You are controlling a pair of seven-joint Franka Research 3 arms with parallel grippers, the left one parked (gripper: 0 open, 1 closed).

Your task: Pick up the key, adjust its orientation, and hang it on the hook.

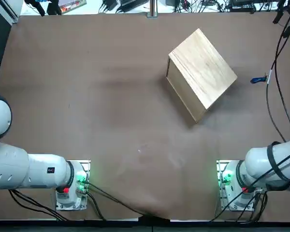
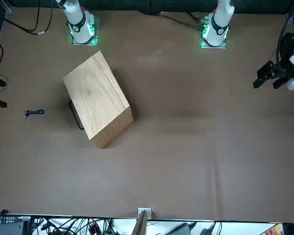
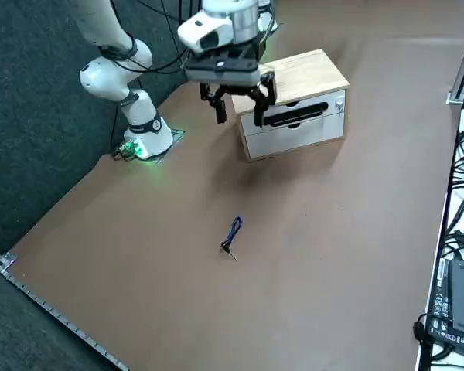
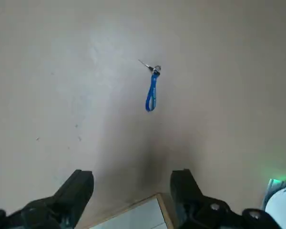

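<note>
From overhead the key [image 1: 259,79] lies on the tabletop [image 1: 96,96] past the wooden box [image 1: 202,73], toward the right arm's side; the hand's fingers show at the top right corner there. From the right side, the right hand [image 3: 238,101] hangs released above the box's front, the key [image 3: 232,233] well clear of it — low, out on open surface. At the wrist, the key [image 4: 151,90] lies ahead between the spread fingers [image 4: 78,191], long axis roughly along the line of reach.
</note>
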